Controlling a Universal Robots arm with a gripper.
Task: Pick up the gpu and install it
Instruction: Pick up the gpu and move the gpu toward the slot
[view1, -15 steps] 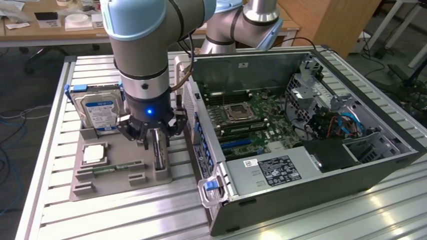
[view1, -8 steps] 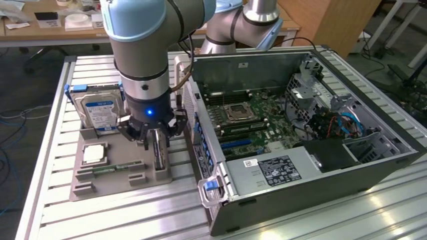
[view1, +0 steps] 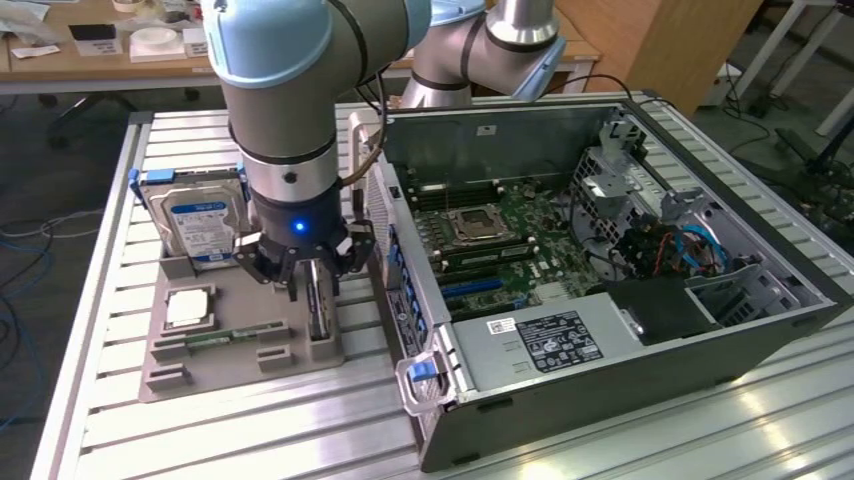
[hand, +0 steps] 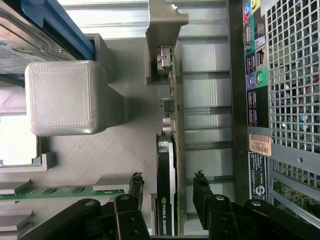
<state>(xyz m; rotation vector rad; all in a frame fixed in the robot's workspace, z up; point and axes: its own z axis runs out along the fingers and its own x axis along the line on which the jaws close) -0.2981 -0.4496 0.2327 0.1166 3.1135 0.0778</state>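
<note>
Arm comes down from the top of the ext. view w/ the gripper (view1: 318, 290) low over the grey holder tray (view1: 227, 375), which sits on the slatted alu table (view1: 107, 440) just beside the open PC case (view1: 641, 370). The gpu (view1: 320, 325) stands on edge in a slot at the tray's side nearest the case, directly under the gripper. In the wrist view the gripper (hand: 167, 182) straddles the gpu (hand: 165, 160): its black fingers (hand: 134, 185) are spread apart, one on each side of the card, w/ a visible gap btwn each tip and the card, so nothing is clamped. The card's dark face carries a green logo & white lettering, and its metal bracket (hand: 162, 30) is at the far end from the gripper. Other parts on the tray: HDD (view1: 200, 220) w/ blue label upright at the back, CPU (view1: 187, 305) lying flat in the middle, green RAM stick (view1: 220, 338) lying in its groove near the front. Wrist view also catches the RAM stick (hand: 55, 191), a square grey post (hand: 62, 97) of the tray and the case's rear I/O panel (hand: 255, 85) w/ mesh grille alongside. Case lies side-open w/ mobo (view1: 507, 240) exposed, on the ext. view's right of the tray.
</note>
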